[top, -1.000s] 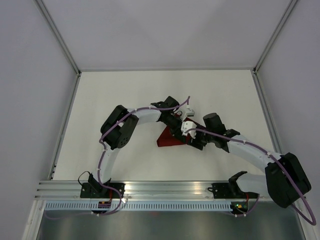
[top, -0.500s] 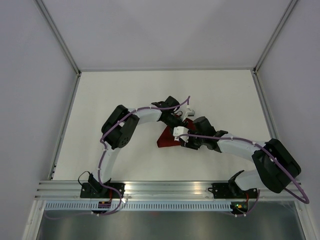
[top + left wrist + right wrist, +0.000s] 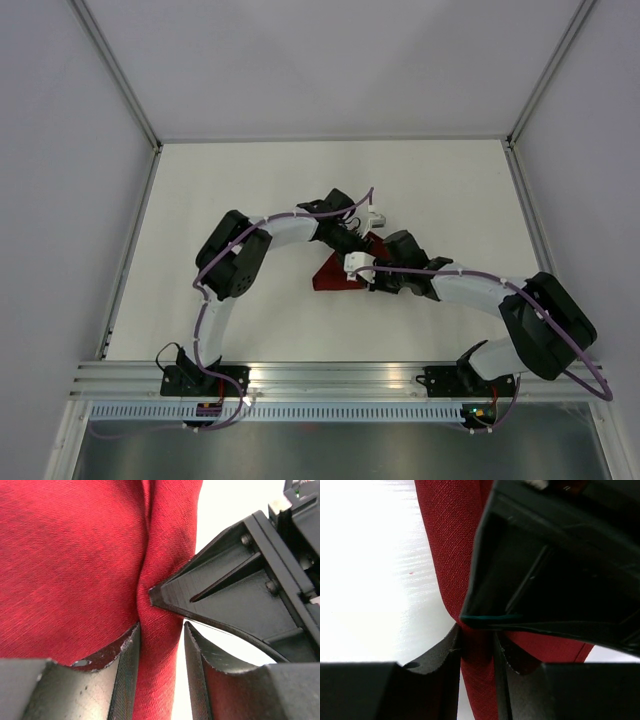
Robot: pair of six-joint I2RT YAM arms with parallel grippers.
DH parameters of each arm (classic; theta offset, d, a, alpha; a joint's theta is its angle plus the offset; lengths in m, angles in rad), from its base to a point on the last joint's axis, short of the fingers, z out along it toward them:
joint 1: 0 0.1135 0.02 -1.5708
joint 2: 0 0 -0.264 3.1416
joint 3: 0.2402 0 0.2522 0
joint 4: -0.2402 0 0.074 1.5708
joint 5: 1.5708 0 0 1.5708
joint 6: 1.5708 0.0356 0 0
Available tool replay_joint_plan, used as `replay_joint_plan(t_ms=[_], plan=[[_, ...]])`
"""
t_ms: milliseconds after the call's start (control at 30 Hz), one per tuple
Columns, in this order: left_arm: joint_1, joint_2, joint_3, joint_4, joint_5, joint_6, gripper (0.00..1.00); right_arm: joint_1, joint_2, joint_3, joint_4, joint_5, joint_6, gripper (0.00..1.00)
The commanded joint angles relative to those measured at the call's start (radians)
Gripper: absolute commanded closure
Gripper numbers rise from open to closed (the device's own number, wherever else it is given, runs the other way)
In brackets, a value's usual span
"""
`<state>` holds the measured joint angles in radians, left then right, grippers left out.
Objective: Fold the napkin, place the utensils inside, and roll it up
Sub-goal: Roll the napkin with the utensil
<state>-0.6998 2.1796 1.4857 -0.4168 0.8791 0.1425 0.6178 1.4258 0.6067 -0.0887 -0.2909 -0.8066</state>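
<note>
The dark red napkin [image 3: 333,276] lies bunched in the middle of the table, partly under both grippers. In the left wrist view the napkin [image 3: 70,565] fills the left side and a raised fold runs between my left gripper's [image 3: 161,652] fingers. The jaws stand narrowly apart: one finger touches the fold and a sliver of table shows beside the other. My right gripper [image 3: 476,647] is shut on the same fold of napkin [image 3: 447,535], tip to tip with the left gripper [image 3: 360,246]. The right gripper [image 3: 368,270] is just below it.
The white table [image 3: 250,190] is bounded by grey walls and a metal rail [image 3: 330,375] at the near edge. The two arms arch in from left and right and crowd the space above the napkin.
My right gripper has moved down and slightly left along the napkin until it meets the left gripper, and the right arm has swung left. The left gripper has barely moved.
</note>
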Motion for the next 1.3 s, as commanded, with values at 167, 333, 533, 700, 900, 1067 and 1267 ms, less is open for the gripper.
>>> replay_joint_plan(t_ms=[167,333,533,700,900,1067,1267], plan=[[0.114,-0.177,-0.119,0.222,0.018,-0.199,0.55,-0.015,0.119,0.094,-0.224,-0.148,-0.034,0.79],[0.186,-0.334,-0.32,0.484,-0.119,-0.32,0.56,-0.07,0.234,0.223,-0.409,-0.264,-0.081,0.79],[0.186,-0.552,-0.527,0.654,-0.406,-0.423,0.56,-0.162,0.445,0.468,-0.756,-0.376,-0.229,0.79],[0.116,-0.659,-0.692,0.789,-0.53,-0.359,0.56,-0.205,0.616,0.646,-0.94,-0.392,-0.276,0.78],[-0.116,-0.725,-0.88,0.992,-0.808,-0.15,0.54,-0.231,0.726,0.755,-0.988,-0.375,-0.255,0.78],[-0.262,-0.661,-0.846,0.977,-0.905,0.034,0.51,-0.237,0.785,0.812,-1.028,-0.373,-0.23,0.78],[-0.383,-0.543,-0.739,0.891,-1.025,0.265,0.35,-0.237,0.812,0.837,-1.031,-0.37,-0.217,0.77]])
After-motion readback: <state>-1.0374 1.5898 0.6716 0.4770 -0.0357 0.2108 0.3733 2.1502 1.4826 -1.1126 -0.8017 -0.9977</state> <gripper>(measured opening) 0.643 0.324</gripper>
